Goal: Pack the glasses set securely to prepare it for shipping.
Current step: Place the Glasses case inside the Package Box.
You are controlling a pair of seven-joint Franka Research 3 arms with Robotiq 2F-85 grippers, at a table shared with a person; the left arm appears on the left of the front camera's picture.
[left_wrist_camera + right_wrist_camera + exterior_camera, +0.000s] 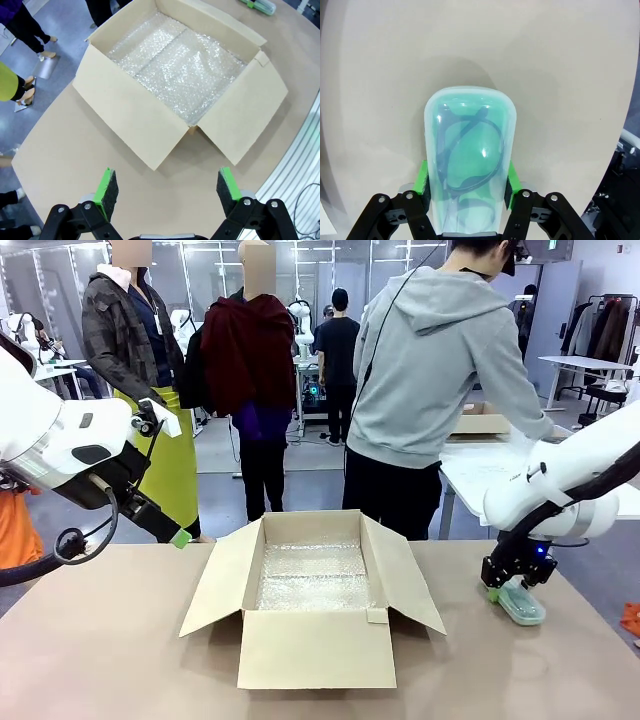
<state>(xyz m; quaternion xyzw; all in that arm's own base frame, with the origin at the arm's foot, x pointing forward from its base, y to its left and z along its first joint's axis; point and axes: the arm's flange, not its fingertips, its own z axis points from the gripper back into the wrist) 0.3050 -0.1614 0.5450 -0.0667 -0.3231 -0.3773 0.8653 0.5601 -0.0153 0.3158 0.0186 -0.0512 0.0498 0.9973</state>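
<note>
A mint green translucent glasses case (469,145) with dark glasses inside lies on the tan table at the right (522,604). My right gripper (467,184) comes down on it from above, its green pads pressed against both long sides (498,590). The case rests on the table. It also shows far off in the left wrist view (260,5). My left gripper (167,187) hangs open above the table's left side (174,533), apart from the box, with nothing between its fingers.
An open cardboard box (310,650) stands mid-table, its floor lined with bubble wrap (313,578), flaps spread outward (240,125). A person in a grey hoodie (440,370) stands at the far side, turned toward another table at the right.
</note>
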